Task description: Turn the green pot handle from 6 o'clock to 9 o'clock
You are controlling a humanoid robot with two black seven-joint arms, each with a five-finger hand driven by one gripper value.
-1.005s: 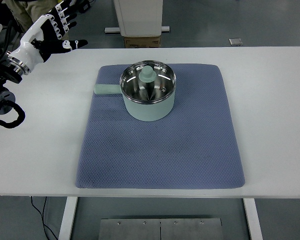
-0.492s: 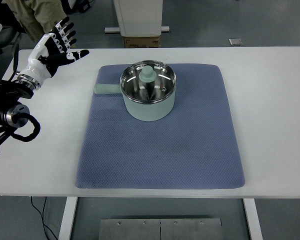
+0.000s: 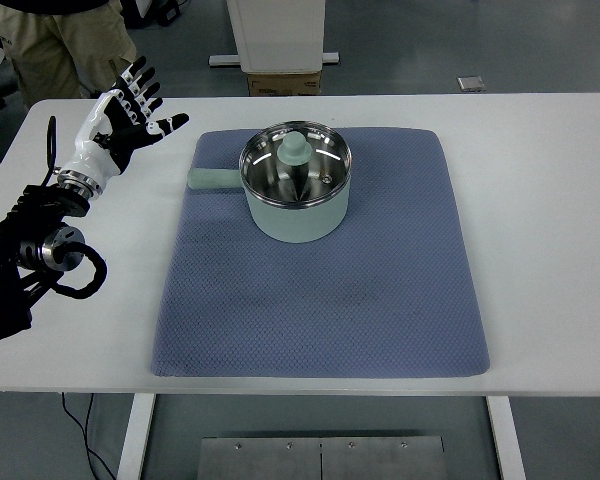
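Your left hand [image 3: 128, 118] hovers over the white surface [image 3: 550, 230] at far left, fingers [image 3: 140, 80] spread wide and holding nothing, well apart from the pot. The green pot [image 3: 296, 185] sits on the blue mat [image 3: 320, 300], its handle [image 3: 212, 179] pointing left.

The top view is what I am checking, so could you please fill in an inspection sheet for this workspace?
Surface: white table carrying a blue mat that lies flat.
Job's things: green pot on the mat's far half, lid knob upright; pot handle points toward the picture's left.
Clutter: nothing seen on the table.
Grippers: left hand open with fingers spread, over the table's far left corner, apart from the pot; right hand not in view.
Cables: black loop at the left arm.
Surroundings: a person's legs beyond the table, a cardboard box on the floor.
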